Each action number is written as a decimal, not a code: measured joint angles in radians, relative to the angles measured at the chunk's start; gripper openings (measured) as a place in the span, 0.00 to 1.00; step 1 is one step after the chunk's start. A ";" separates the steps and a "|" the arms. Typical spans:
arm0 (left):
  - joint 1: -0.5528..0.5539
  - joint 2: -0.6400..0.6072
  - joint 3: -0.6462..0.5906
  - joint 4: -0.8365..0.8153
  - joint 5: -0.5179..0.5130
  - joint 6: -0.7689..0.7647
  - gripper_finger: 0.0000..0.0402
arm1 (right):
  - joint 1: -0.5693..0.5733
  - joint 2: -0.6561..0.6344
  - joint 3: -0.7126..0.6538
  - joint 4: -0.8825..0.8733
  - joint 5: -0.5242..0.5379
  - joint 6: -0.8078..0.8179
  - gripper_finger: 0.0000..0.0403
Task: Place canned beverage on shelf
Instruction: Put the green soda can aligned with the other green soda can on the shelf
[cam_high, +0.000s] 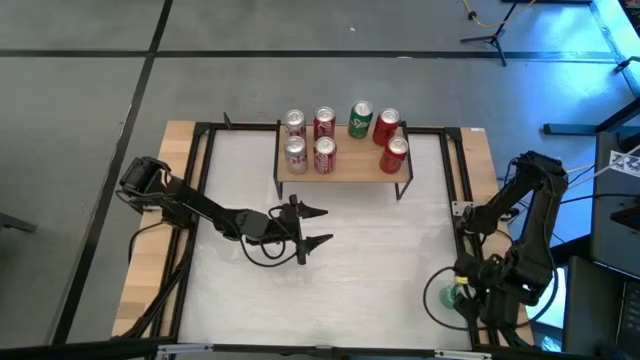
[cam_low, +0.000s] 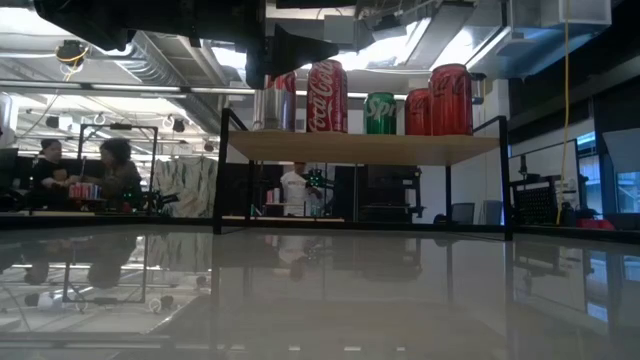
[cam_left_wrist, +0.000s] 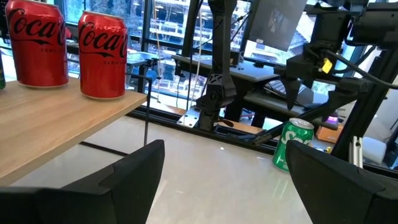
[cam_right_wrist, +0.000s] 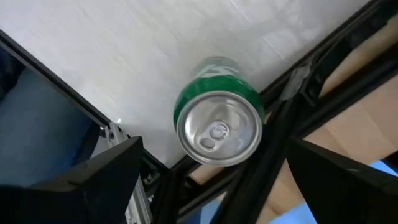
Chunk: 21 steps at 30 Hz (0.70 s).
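Note:
A green can (cam_right_wrist: 217, 124) stands upright on the white table near its right near corner, and also shows in the high view (cam_high: 457, 294) and the left wrist view (cam_left_wrist: 292, 145). My right gripper (cam_right_wrist: 214, 149) hangs open right above it, pointing down, one finger to each side, touching nothing. The shelf (cam_high: 340, 168), a light wood plank on black legs, stands at the table's far middle and bears several cans, red, silver and one green (cam_high: 360, 120). My left gripper (cam_high: 318, 227) is open and empty over the table's middle, in front of the shelf.
Black frame rails (cam_high: 452, 190) run along the table's sides, one close beside the green can (cam_right_wrist: 280, 143). The shelf's right end holds two red cans (cam_left_wrist: 102, 55) near its edge. Bare white tabletop (cam_high: 380, 260) lies between the two grippers. People sit in the room beyond (cam_low: 100, 175).

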 joint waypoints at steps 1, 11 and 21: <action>0.000 0.000 0.000 0.000 0.000 0.001 0.81 | 0.007 0.000 -0.005 0.010 0.010 0.013 0.96; 0.000 0.000 0.000 0.000 0.000 0.001 0.81 | 0.027 0.000 -0.078 0.064 0.013 0.118 0.96; 0.000 0.000 0.000 0.000 0.000 0.000 0.81 | 0.027 0.000 -0.095 0.082 0.065 0.121 0.96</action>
